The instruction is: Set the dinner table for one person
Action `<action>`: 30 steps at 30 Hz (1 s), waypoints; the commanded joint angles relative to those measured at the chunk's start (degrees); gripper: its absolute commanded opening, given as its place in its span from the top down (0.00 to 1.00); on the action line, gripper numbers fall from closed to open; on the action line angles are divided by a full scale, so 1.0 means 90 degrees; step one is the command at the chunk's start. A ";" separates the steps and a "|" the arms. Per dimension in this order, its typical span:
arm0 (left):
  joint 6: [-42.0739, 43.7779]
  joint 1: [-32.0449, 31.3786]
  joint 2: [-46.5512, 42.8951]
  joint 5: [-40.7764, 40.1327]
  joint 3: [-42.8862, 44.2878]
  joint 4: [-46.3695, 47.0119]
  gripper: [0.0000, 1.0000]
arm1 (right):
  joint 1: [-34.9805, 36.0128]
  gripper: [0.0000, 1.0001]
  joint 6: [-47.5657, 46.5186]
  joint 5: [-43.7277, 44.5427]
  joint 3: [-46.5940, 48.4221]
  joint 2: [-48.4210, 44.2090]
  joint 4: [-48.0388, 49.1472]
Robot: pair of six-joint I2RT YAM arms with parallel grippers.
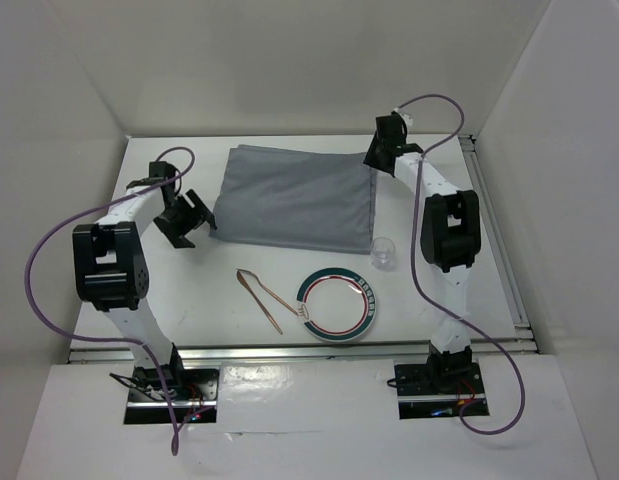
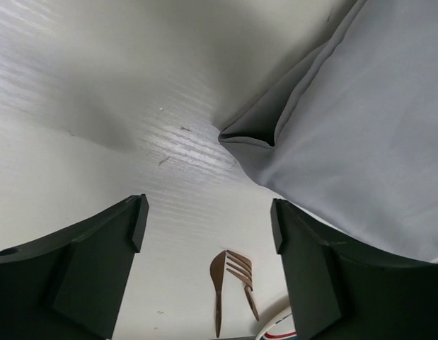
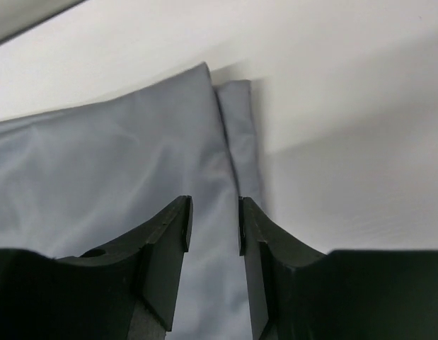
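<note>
The dinner table [image 1: 169,290] is a white tabletop. A grey cloth [image 1: 294,200] lies flat at its far middle. My left gripper [image 1: 193,217] is open and empty, just left of the cloth's near left corner [image 2: 257,136], above bare table. My right gripper [image 1: 375,160] hovers over the cloth's far right corner [image 3: 236,127]; its jaws stand a narrow gap apart with nothing between them. A plate with a green and red rim [image 1: 336,305], a clear glass [image 1: 384,252] and a brown wooden fork [image 2: 241,273] and knife [image 2: 219,290] lie nearer the front.
The fork and knife [image 1: 264,295] lie crossed at one end, just left of the plate. White walls enclose the table on the left, back and right. A metal rail [image 1: 289,350] runs along the near edge.
</note>
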 commanded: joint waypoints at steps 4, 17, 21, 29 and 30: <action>0.0114 -0.0080 0.0319 0.0445 0.0172 0.0106 0.19 | 0.0134 0.56 0.0034 0.0120 -0.0434 -0.1060 0.0046; -0.0140 -0.0256 0.1481 0.0553 0.1050 0.0341 0.68 | 0.0340 0.43 0.0404 -0.1714 -0.4193 -0.3590 0.0056; -0.0140 -0.0256 0.1764 0.0524 0.1819 0.0127 1.00 | 0.0408 0.40 0.0473 -0.1862 -0.4790 -0.3727 0.0115; -0.0267 0.0300 0.0653 -0.0442 0.1327 -0.0138 1.00 | 0.0769 0.28 0.0005 -0.2429 -0.3953 -0.3230 0.0173; -0.0335 0.0358 0.0477 -0.0637 0.0899 -0.0070 1.00 | 0.0847 0.25 0.0004 -0.2429 -0.3826 -0.3133 0.0173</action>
